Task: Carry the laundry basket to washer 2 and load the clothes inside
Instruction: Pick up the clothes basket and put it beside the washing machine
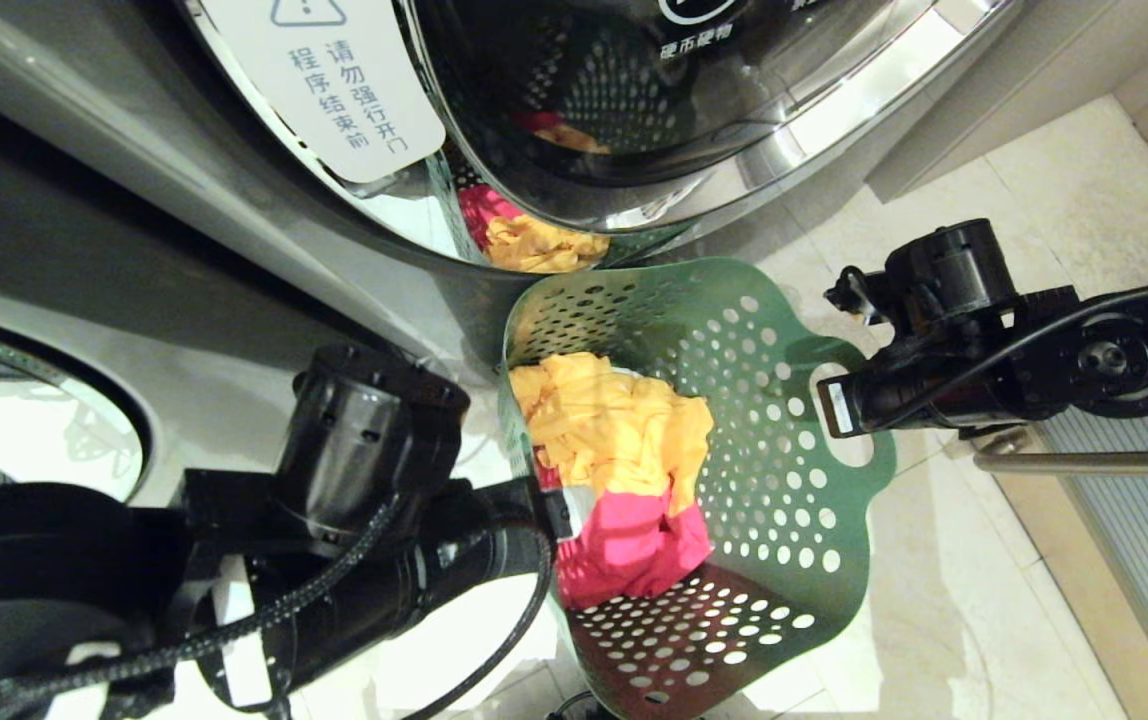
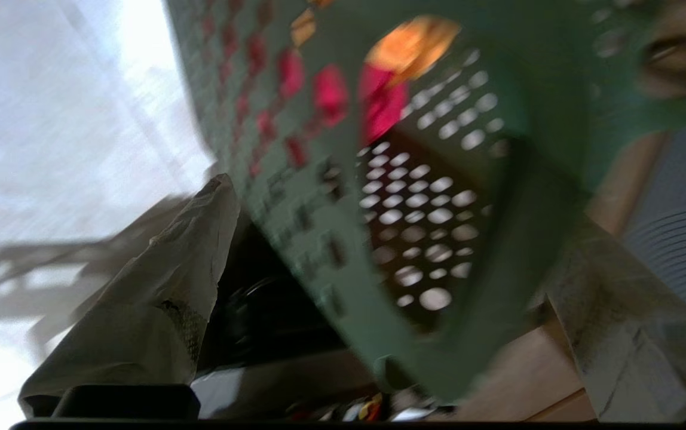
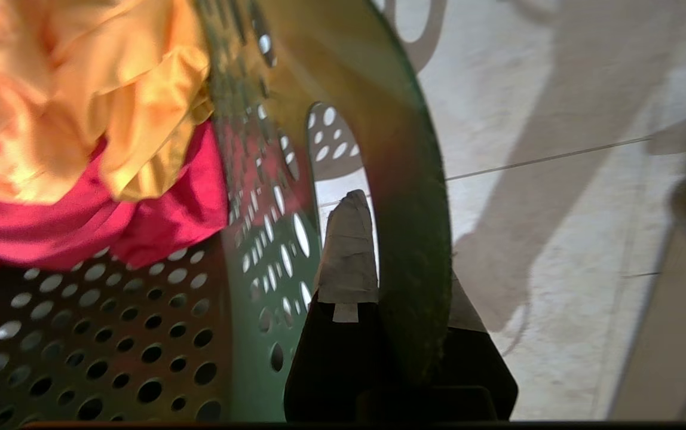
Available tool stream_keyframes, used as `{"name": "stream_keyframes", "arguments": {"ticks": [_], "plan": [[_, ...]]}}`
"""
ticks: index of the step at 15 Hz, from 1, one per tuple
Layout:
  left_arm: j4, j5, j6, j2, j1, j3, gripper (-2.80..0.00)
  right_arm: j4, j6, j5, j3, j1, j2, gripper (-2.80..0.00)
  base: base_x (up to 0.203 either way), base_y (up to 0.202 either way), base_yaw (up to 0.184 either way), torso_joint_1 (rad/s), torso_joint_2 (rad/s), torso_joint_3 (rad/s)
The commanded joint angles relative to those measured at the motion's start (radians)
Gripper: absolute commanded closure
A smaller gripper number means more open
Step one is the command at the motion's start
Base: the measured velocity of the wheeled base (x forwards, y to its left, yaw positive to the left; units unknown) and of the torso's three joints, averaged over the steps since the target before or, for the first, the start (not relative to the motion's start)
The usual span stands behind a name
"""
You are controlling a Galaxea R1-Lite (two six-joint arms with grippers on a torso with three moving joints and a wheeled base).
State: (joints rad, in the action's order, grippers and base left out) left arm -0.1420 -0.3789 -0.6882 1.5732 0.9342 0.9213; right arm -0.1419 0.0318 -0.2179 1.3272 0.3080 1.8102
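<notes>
The dark green laundry basket [image 1: 764, 420] hangs tilted in front of a grey washer [image 1: 234, 230], and no numeral shows on that washer. The clothes lie inside: a yellow-orange garment [image 1: 614, 420] on top of a pink-red one [image 1: 634, 550], with a bit of white at their edge. My right gripper [image 1: 831, 400] is shut on the rim of the basket's right handle loop [image 3: 415, 197]; one taped finger [image 3: 349, 257] pokes through the cut-out. My left gripper [image 2: 400, 203] is at the basket's left side, its taped fingers [image 2: 158, 298] spread wide around the holed wall [image 2: 295, 197] without clamping it.
The washer's chrome-ringed glass door [image 1: 634, 110] hangs close above the basket's far rim and mirrors the clothes. It carries a white warning sticker [image 1: 344, 80]. A second round window [image 1: 34, 430] shows at far left. Pale floor tiles [image 1: 984, 600] and a ribbed panel [image 1: 1144, 520] lie to the right.
</notes>
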Motion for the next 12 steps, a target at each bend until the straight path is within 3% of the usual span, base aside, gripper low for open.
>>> {"name": "stream_keyframes", "arguments": {"ticks": [1,5,12], "plan": [[-0.014,-0.002,0.005,-0.007,0.03,0.034,-2.8,0.001,-0.007,0.0,0.012,-0.022,-0.02,0.0,0.0,0.0,0.0,0.0,0.0,0.0],[-0.017,-0.022,0.054,-0.033,0.009,0.031,-2.8,-0.027,-0.018,0.0,0.042,-0.026,-0.035,0.0,0.0,0.0,0.0,0.0,0.0,0.0],[-0.019,-0.029,0.068,-0.138,0.004,-0.019,-2.8,-0.128,-0.024,0.0,0.165,-0.026,-0.026,0.0,0.0,0.0,0.0,0.0,0.0,0.0]]}}
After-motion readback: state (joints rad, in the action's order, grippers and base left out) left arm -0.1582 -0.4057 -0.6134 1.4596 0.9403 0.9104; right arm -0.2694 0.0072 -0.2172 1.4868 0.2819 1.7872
